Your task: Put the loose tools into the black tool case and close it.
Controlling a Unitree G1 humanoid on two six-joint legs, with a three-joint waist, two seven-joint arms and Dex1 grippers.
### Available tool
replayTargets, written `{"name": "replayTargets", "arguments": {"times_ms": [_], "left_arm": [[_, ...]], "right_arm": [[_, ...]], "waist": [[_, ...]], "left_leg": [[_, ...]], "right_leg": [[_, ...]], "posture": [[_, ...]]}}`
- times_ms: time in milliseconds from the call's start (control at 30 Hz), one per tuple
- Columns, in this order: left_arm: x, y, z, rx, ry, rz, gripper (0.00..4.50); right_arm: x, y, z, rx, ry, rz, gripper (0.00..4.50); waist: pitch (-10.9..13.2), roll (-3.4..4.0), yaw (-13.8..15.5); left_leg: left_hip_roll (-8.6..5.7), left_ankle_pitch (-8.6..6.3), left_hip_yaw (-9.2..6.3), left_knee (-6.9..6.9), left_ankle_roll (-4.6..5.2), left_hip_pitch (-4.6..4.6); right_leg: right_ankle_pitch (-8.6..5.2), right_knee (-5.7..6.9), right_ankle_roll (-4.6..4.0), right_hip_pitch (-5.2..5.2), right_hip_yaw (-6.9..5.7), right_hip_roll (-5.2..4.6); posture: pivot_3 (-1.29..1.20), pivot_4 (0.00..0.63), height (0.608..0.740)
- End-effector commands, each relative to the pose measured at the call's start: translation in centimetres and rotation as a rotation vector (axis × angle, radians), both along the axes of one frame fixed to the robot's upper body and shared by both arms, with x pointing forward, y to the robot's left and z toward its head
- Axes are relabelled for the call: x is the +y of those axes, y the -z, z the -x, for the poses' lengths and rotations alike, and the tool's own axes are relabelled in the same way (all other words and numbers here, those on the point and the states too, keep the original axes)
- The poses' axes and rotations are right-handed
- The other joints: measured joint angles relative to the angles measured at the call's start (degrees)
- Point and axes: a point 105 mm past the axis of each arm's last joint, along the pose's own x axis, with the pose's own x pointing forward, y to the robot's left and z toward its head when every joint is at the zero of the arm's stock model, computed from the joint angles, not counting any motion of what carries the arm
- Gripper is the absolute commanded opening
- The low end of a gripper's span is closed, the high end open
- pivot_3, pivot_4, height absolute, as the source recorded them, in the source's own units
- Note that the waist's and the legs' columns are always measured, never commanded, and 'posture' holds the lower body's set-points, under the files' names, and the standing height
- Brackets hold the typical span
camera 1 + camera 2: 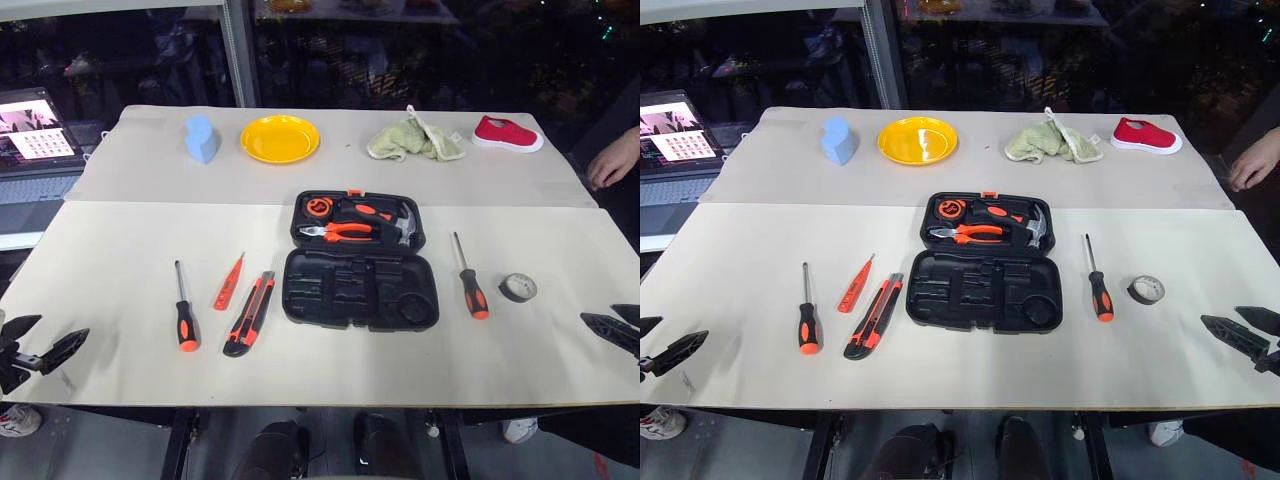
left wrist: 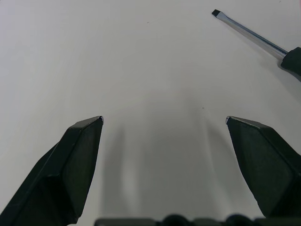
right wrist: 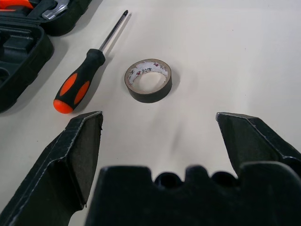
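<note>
The black tool case (image 1: pixel 361 262) lies open in the middle of the near table (image 1: pixel 120 350), its far half already holding the pliers (image 1: pixel 338 232) and hammer (image 1: pixel 400 222), its near half with empty recesses. Nothing loose has gone in yet, so I judge I am at the very start: picking the first tool. I count five loose pieces: two screwdrivers, one (image 1: pixel 185 312) to the left of the case and one (image 1: pixel 470 280) just to its right; one tester pen (image 1: pixel 228 283); one utility knife (image 1: pixel 250 313) near the case's left edge; one tape roll (image 1: pixel 518 288) beside the right screwdriver. My left gripper (image 1: pixel 45 350) and my right gripper (image 1: pixel 612 328) both hang at the table's outer ends, fingers spread wide, holding nothing. The tape roll lies nearest my right gripper, but the next move probably means my left gripper reaching inward and down onto the left screwdriver. Farther back lie one yellow plate (image 1: pixel 280 138), one blue block (image 1: pixel 201 138), one green cloth (image 1: pixel 414 139) and one red shoe (image 1: pixel 507 134).
</note>
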Motion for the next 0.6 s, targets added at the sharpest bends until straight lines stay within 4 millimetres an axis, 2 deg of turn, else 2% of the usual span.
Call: {"name": "replayTargets", "arguments": {"times_ms": [33,333,400,433,500,600], "left_arm": [[0.1,-0.9,-0.2,-0.029,0.007,-0.040,4.50],[0.6,-0.7,-1.5,-0.009,-0.030,-0.033,4.50],[0.1,-0.8,-2.6,0.010,-0.045,0.007,4.50],[-0.4,-0.9,-3.1,0.023,-0.039,0.034,4.50],[-1.5,-0.9,-4.0,0.082,-0.039,0.051,4.50],[-3.2,-1.5,-4.8,0.143,-0.029,0.094,4.50]], "right_arm": [[-0.2,-1.2,0.3,-0.036,0.003,0.033,4.46],[-0.4,-0.9,0.3,-0.050,0.036,0.084,4.46],[0.7,-2.6,-0.6,-0.107,0.009,0.084,4.46],[1.6,-3.8,-1.1,-0.141,-0.013,0.083,4.46],[4.6,-5.7,-1.7,-0.187,-0.109,0.093,4.46],[9.3,-7.3,-1.9,-0.215,-0.260,0.061,4.46]], "waist": [[0.00,0.00,0.00],[-0.01,0.01,0.02],[-0.01,0.05,0.00],[0.00,0.08,-0.01],[0.02,0.12,-0.09],[0.03,0.10,-0.11]], "left_leg": [[0.00,0.00,0.00,0.00,0.00,0.00],[0.00,0.00,0.00,0.01,0.00,0.01],[-0.01,0.01,0.01,0.01,-0.02,0.01],[-0.01,0.01,0.01,0.02,-0.02,0.02],[-0.01,0.07,0.01,0.03,-0.11,0.00],[0.00,0.11,0.00,0.04,-0.17,0.02]], "right_leg": [[0.00,0.00,0.00,0.00,0.00,0.00],[0.01,0.00,0.01,0.00,-0.01,0.00],[0.01,0.02,0.01,0.00,-0.01,0.00],[0.01,0.05,0.01,0.01,0.00,0.00],[0.02,0.14,0.03,0.03,0.02,0.03],[0.01,0.26,0.03,0.00,0.03,0.09]], "posture": [[0.00,0.150,0.740],[0.00,0.150,0.740],[0.00,0.150,0.740],[0.00,0.150,0.740],[0.00,0.150,0.740],[0.00,0.150,0.740]]}}
